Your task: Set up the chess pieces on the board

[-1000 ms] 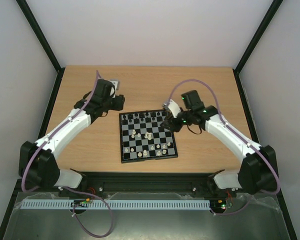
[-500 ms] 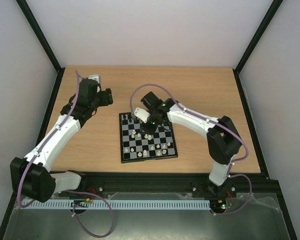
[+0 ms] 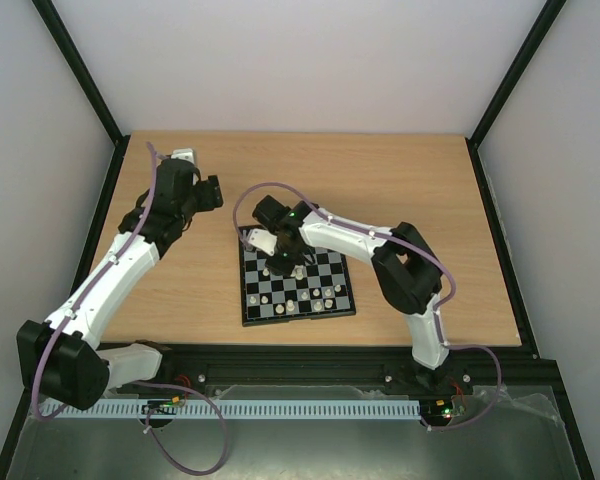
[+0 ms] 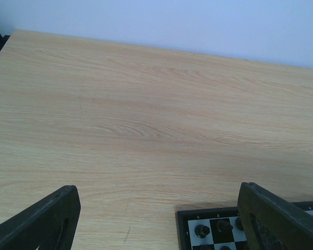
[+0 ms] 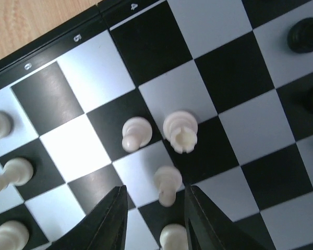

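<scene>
The board (image 3: 298,320) lies at the table's middle, with cream and black chess pieces scattered over it. My right gripper (image 3: 281,263) hangs low over the board's far-left part. In the right wrist view its jaws (image 5: 155,217) stand open on either side of a cream pawn (image 5: 167,183), with a gap on each side. A second cream pawn (image 5: 173,237) stands lower between the fingers. Just beyond them are a cream rook (image 5: 180,130) and another pawn (image 5: 135,133). My left gripper (image 3: 211,192) is open and empty over bare wood, left of the board's far corner (image 4: 183,229).
Black pieces (image 4: 202,229) stand along the board's far row, and more of them (image 5: 304,34) show at the right wrist view's upper right. Cream pawns (image 5: 10,173) stand at the left edge of that view. Black frame posts (image 3: 100,215) border the wooden table (image 3: 400,180).
My right arm has swung left across the board, from its right edge to its far-left squares, its jaws narrowing. My left gripper has drawn back to the far left and opened wider.
</scene>
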Controlling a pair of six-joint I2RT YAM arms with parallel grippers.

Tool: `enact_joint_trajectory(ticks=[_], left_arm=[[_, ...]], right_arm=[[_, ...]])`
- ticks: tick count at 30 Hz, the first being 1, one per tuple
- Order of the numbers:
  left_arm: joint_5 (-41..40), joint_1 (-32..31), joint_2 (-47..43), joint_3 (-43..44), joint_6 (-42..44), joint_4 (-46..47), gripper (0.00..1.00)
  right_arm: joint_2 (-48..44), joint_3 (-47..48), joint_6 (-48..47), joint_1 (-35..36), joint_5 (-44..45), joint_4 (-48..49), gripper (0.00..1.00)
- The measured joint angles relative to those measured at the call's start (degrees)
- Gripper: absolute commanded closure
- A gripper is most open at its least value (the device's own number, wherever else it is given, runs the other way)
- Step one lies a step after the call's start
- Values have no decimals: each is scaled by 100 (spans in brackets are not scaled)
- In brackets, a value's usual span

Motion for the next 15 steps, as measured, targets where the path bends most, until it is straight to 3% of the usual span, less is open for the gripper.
enact_joint_trajectory(ticks=[6,15], left_arm=[[4,0,-4,0,4,0,14],[66,0,-4,0,11,0,14]], right_arm=[[280,267,79,35,146,-120,80],[280,271,114,35,195,-203,86]])
